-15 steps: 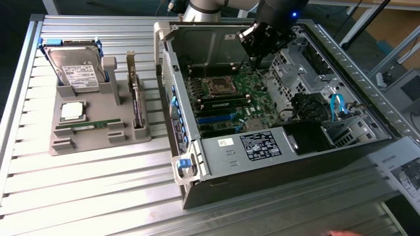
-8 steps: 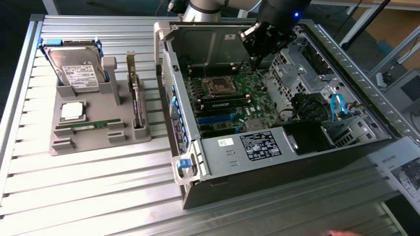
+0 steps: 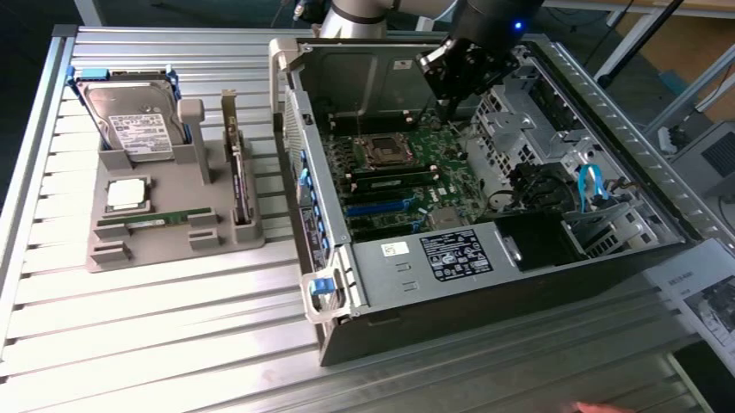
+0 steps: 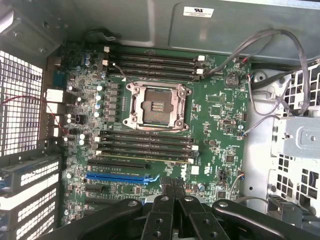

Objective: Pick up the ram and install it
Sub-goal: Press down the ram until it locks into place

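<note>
Ram (image 3: 147, 220): thin green stick in grey holder (image 3: 230, 243).

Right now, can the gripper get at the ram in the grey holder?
Probably not directly: the gripper is shut and well above the motherboard of the open computer case, whose side wall stands between it and the ram in its holder.

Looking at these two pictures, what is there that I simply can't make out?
- Exterior view: the motherboard beneath the gripper, hidden by the arm.
- Exterior view: the ram in its grey holder; its chips are too small to tell.
- Wrist view: the board's near edge, covered by the gripper.
- Exterior view: a paper, cut off by the edge.
</note>
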`<state>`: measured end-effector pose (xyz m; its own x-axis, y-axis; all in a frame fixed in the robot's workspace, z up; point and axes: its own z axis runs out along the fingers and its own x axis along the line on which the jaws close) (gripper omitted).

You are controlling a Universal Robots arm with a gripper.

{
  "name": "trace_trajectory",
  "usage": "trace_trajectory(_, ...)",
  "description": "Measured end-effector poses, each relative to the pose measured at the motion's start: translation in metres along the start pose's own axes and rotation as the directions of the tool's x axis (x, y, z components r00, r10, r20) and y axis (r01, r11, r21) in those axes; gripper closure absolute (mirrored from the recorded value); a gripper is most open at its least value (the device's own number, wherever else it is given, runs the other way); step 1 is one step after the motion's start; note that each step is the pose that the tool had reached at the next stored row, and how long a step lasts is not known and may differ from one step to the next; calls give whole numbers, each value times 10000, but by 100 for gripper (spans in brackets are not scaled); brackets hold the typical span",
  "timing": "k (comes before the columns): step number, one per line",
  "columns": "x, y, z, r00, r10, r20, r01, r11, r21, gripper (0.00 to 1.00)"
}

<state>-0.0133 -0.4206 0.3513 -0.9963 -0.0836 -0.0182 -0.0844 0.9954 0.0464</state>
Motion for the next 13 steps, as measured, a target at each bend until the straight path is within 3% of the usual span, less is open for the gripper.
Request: trace_trajectory(13,110,9,0,10000,43,3,-43,10000,-1,90)
